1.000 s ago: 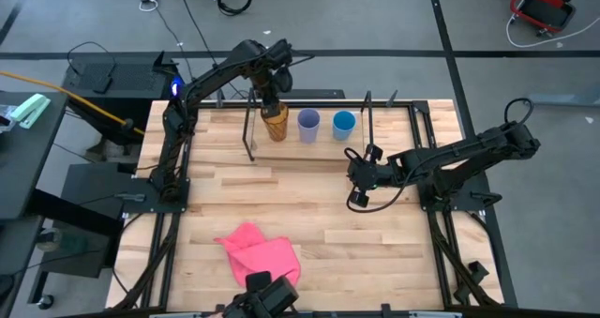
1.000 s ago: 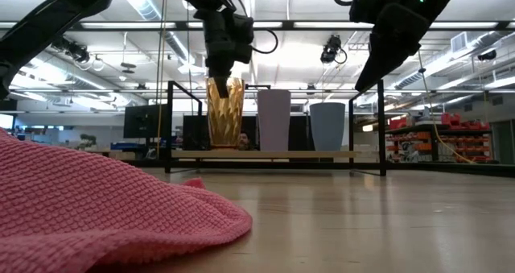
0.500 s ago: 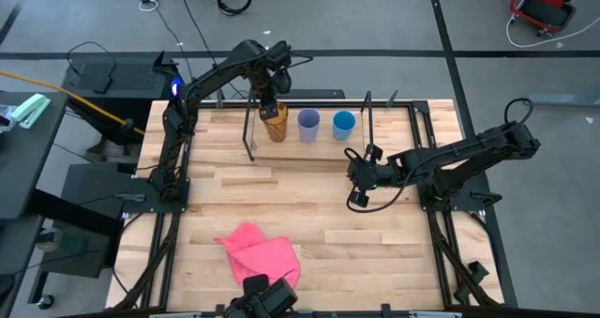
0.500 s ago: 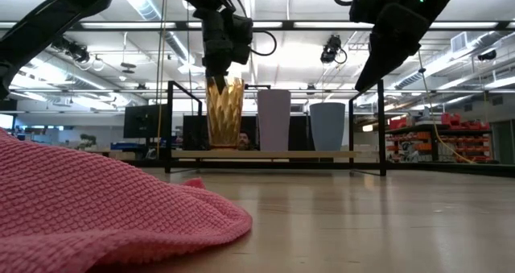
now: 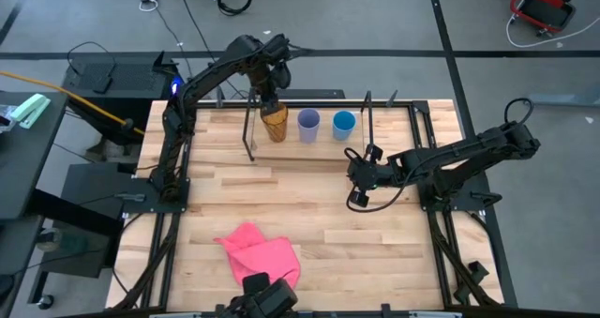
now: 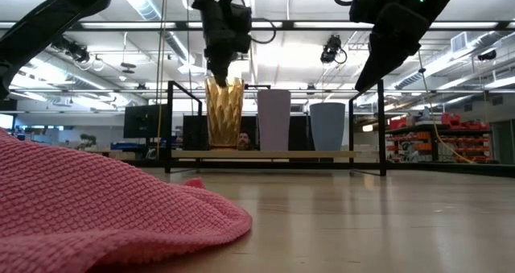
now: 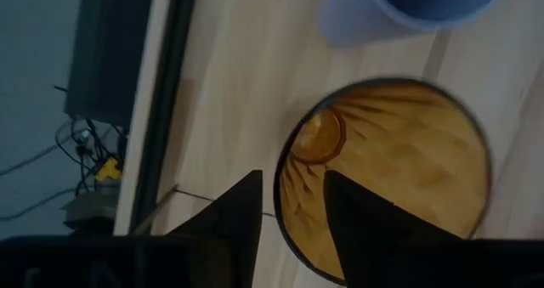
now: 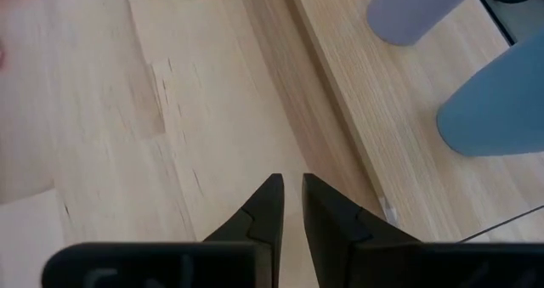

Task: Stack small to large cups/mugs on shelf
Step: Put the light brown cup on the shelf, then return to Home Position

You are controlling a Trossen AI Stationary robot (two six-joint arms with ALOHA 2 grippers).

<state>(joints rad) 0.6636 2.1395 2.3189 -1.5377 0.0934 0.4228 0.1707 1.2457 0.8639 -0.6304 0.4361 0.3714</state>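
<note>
Three cups stand in a row by their bases on the shelf [image 5: 309, 142] at the table's far side: amber-brown [image 5: 274, 126] at the left, lavender [image 5: 308, 124] in the middle, blue [image 5: 344, 123] at the right. The low view shows the amber cup [image 6: 224, 112], the lavender cup [image 6: 273, 120] and the blue cup [image 6: 327, 126] on the shelf top [image 6: 273, 154]. My left gripper [image 6: 217, 70] is open just above the amber cup's rim [image 7: 285, 194], one finger on each side of it. My right gripper [image 5: 356, 182] is slightly open and empty, above the table in front of the shelf.
A pink cloth [image 5: 260, 252] lies near the table's front edge, left of the middle, and fills the low view's near left [image 6: 96, 208]. The shelf's black metal legs [image 5: 249, 130] stand beside the amber cup. Bare wood lies between the cloth and the shelf.
My left gripper has gone up, from reaching into the amber cup's mouth at its rim to just above the rim. The amber cup has stayed upright on the shelf.
</note>
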